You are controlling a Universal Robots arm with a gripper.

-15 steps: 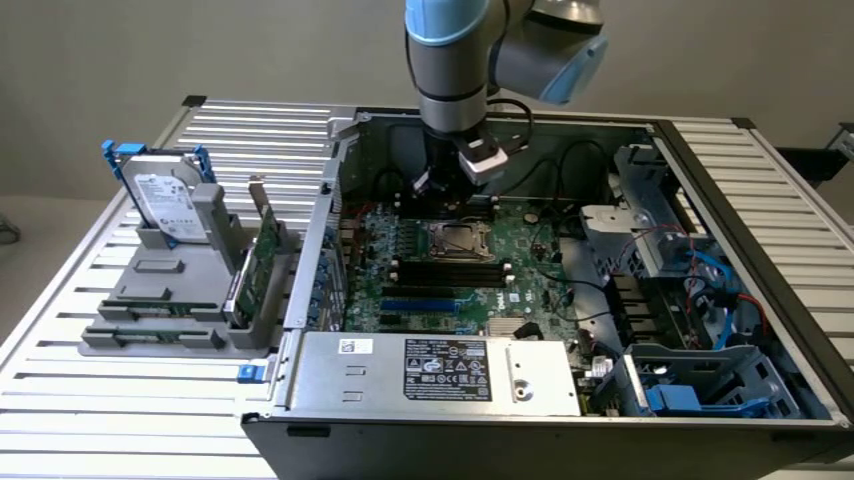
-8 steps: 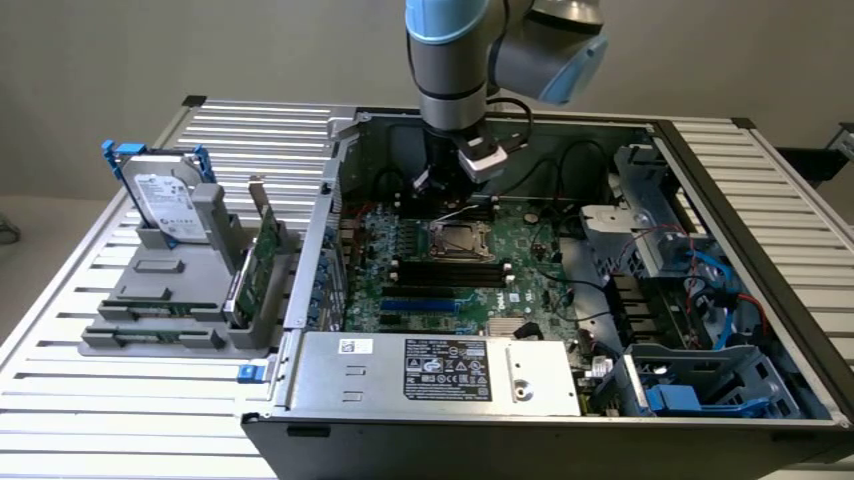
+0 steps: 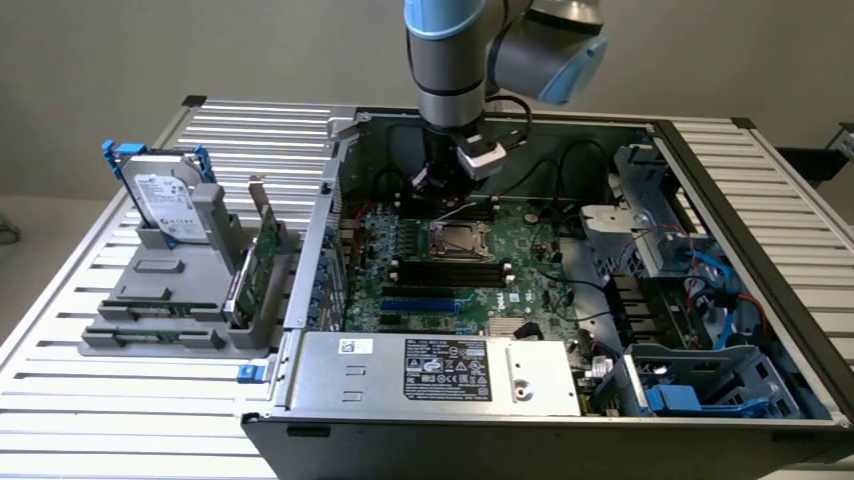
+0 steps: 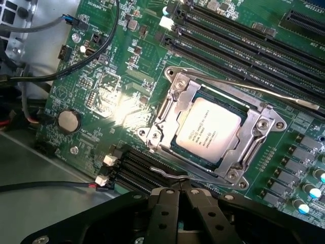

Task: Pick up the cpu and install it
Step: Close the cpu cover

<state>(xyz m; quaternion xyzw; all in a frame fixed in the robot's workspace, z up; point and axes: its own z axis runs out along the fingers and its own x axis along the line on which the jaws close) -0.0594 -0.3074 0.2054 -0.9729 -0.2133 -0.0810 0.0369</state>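
— So, where is the cpu [image 4: 208,133] seen?
— In the wrist view it is shown seated in the metal-framed socket [image 4: 252,133] on the motherboard [image 4: 96,96], printed top exposed.
— And the gripper [image 4: 184,195]?
— Its fingers are pressed together, nothing held, close beside the socket. In the exterior view a hard drive [image 3: 167,205] is shown upright outside the computer case [image 3: 334,375].
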